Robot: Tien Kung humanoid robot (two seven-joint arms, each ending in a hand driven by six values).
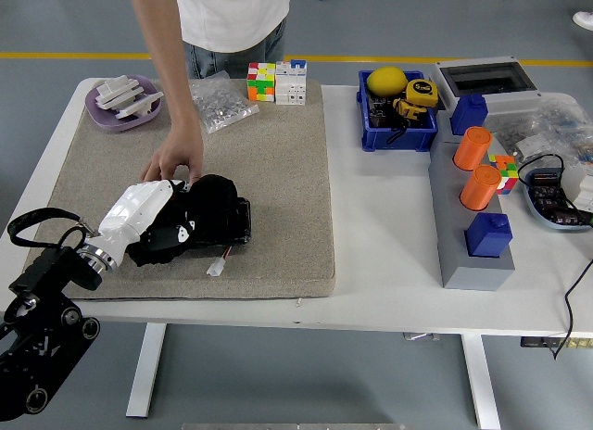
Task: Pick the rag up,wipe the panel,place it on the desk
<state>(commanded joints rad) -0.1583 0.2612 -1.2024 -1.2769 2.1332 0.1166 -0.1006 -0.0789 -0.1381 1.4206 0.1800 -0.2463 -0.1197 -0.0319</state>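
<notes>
Black cloth, the rag (215,208), lies bunched under the robot's left hand (156,221) on the near left part of the beige mat (278,161), which covers the left half of the white table (389,226). The left hand's fingers are pressed into the rag and appear clamped on it, with a dark flat object partly hidden beneath the cloth; what that object is cannot be told. The right hand is not in view. A person's hand (174,159) rests at the far edge of the dark object just beyond the robot hand, touching or nearly touching the rag's far edge. Judgement on progress: the rag is in hand and in contact with the dark object, so the pick-up looks done and the wiping stage is in hand; setting the rag down on the bare desk is not yet done. Count of items: one rag, one dark flat object, one beige mat, one purple dish (123,102) of white parts at far left, one clear bag (222,102) of small pieces, two cubes (276,81) at the mat's far edge, one blue bin (398,122) holding a yellow ball and a tape measure, two orange cylinders (477,169) and two blue blocks (488,233) on a grey base at right.
</notes>
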